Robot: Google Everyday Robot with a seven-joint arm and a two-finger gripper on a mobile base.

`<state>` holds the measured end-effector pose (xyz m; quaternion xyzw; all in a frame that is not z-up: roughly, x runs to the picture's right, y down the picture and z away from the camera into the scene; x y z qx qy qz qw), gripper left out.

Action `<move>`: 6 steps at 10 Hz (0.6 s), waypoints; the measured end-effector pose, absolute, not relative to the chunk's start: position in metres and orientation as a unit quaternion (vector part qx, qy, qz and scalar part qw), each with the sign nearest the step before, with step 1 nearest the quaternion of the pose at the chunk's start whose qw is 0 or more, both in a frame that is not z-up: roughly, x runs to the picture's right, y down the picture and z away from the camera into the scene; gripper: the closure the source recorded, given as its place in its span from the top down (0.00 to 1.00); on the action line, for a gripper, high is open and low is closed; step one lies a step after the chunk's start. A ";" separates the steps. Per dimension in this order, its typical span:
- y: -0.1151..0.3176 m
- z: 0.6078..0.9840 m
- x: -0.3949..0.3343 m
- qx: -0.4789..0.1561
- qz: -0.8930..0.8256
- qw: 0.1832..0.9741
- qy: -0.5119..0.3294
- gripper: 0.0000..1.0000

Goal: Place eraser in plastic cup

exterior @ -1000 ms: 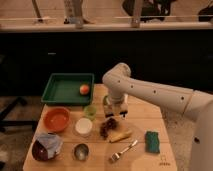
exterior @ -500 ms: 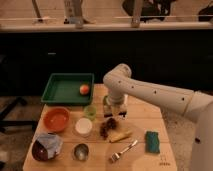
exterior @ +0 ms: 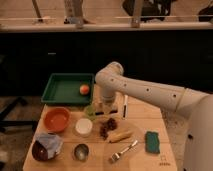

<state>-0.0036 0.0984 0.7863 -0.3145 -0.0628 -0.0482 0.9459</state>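
Note:
The plastic cup (exterior: 90, 111) is small and translucent light green; it stands on the wooden table (exterior: 150, 117) just in front of the green tray. My gripper (exterior: 105, 107) hangs down from the white arm directly to the right of the cup, close beside its rim and well above the table. I cannot make out the eraser; it may be hidden at the gripper.
A green tray (exterior: 60, 89) with an orange fruit (exterior: 84, 89) lies at the back left. An orange bowl (exterior: 56, 119), white round container (exterior: 83, 126), steel cup (exterior: 81, 151), dark bowl with cloth (exterior: 45, 146), grapes (exterior: 107, 127), yellow food piece (exterior: 120, 135), fork (exterior: 122, 151) and teal pad (exterior: 152, 141) crowd the table.

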 end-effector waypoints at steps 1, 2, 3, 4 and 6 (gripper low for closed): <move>0.097 0.785 -0.020 -0.313 -0.057 0.946 -0.067 0.00; 0.096 0.786 -0.034 -0.311 -0.064 0.946 -0.069 0.00; 0.097 0.788 -0.040 -0.310 -0.070 0.946 -0.067 0.00; 0.099 0.790 -0.045 -0.314 -0.073 0.944 -0.066 0.00; 0.103 0.797 -0.067 -0.317 -0.085 0.942 -0.072 0.00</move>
